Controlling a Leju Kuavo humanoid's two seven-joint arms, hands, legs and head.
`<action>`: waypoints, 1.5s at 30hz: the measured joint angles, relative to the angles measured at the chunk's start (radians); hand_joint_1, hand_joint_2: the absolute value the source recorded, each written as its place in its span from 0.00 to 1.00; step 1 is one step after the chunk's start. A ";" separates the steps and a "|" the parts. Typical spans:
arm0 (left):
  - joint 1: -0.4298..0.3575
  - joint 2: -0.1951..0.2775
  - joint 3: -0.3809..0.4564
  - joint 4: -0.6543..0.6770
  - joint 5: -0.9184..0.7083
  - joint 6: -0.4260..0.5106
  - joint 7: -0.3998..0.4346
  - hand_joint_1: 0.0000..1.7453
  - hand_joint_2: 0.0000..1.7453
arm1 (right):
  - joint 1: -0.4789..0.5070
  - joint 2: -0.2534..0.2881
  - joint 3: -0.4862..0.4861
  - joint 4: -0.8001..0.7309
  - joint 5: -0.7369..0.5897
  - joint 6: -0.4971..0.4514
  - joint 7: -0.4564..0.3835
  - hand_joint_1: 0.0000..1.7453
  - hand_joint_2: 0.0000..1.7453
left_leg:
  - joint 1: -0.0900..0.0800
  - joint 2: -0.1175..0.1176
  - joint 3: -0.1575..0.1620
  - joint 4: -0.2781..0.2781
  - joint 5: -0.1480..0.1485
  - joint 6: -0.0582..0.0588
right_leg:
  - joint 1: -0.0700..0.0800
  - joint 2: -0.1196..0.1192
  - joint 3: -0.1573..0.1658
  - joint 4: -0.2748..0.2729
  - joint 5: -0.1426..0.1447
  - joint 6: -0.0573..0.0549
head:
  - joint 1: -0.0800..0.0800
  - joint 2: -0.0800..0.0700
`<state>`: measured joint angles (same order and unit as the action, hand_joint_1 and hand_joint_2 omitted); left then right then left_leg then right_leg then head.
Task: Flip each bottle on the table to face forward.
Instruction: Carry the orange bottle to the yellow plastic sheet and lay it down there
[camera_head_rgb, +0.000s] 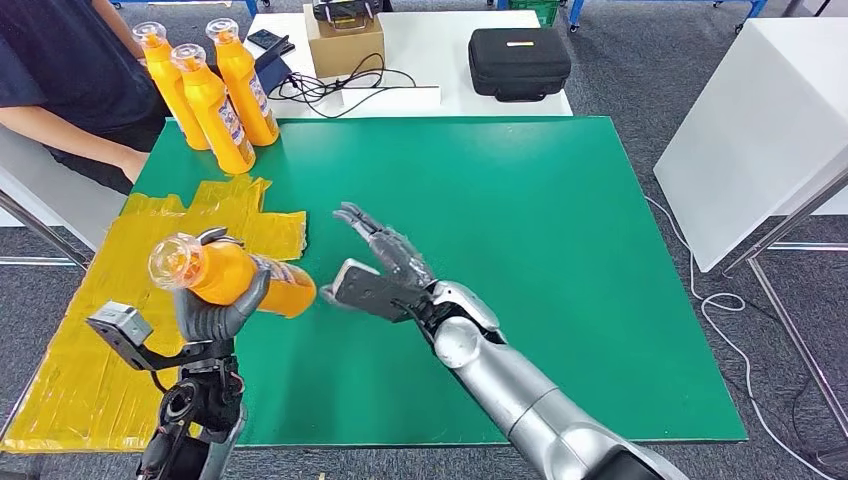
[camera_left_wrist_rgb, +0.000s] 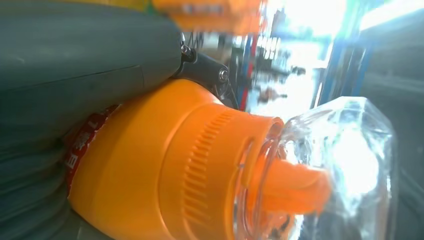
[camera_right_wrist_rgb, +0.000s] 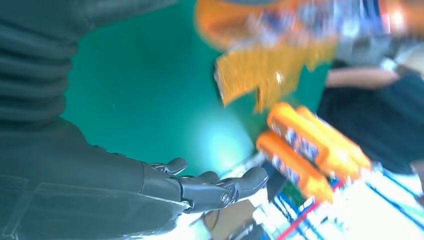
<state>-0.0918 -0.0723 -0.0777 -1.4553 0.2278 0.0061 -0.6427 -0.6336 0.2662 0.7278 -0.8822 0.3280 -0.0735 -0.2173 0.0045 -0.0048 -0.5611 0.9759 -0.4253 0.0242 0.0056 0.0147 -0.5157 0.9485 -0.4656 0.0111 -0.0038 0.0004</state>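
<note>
My left hand (camera_head_rgb: 215, 310) grips an orange bottle (camera_head_rgb: 230, 275) with a clear cap, held on its side above the table's left front, cap toward the left. The left wrist view looks along that bottle (camera_left_wrist_rgb: 165, 165) to its clear cap (camera_left_wrist_rgb: 345, 165) and orange nozzle. My right hand (camera_head_rgb: 378, 270) hovers open just right of the bottle's base, fingers spread, not touching it. Three more orange bottles (camera_head_rgb: 215, 95) stand upright at the far left corner of the green table (camera_head_rgb: 520, 260); they appear blurred in the right wrist view (camera_right_wrist_rgb: 310, 150).
Yellow taped sheeting (camera_head_rgb: 90, 340) covers the table's left side. A person (camera_head_rgb: 70, 80) sits at the far left beside the standing bottles. Behind the green table is a white table with a black case (camera_head_rgb: 518, 62), a cardboard box (camera_head_rgb: 343, 42) and cables. A white cabinet (camera_head_rgb: 760, 130) stands right.
</note>
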 joint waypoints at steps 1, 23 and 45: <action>0.002 0.000 0.013 0.000 -0.011 0.011 -0.005 1.00 1.00 | 0.005 -0.008 -0.018 -0.022 0.000 0.005 0.001 0.00 0.00 | 0.000 0.000 0.000 0.000 0.000 0.000 | 0.000 0.000 0.000 0.000 0.000 0.000 | 0.000 0.000; -0.141 0.019 0.316 0.241 -1.393 0.678 -0.056 1.00 1.00 | 0.112 -0.111 -0.100 -0.281 -0.080 0.049 -0.034 0.00 0.00 | 0.000 0.001 0.001 0.000 0.000 0.000 | 0.000 0.002 0.000 0.001 0.000 0.000 | 0.000 0.000; -0.220 0.060 0.465 0.728 -1.639 0.680 0.112 0.73 1.00 | 0.131 -0.115 -0.082 -0.331 -0.100 0.106 -0.052 0.00 0.00 | 0.000 0.000 0.000 0.000 0.000 0.000 | 0.000 0.001 0.000 0.001 0.000 0.000 | 0.000 0.000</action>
<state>-0.3114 -0.0123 0.3878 -0.7274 -1.4112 0.6862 -0.5309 -0.5025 0.1515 0.6457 -1.2129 0.2276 0.0327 -0.2689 0.0044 -0.0047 -0.5614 0.9759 -0.4251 0.0240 0.0055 0.0154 -0.5160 0.9496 -0.4655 0.0110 -0.0038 0.0004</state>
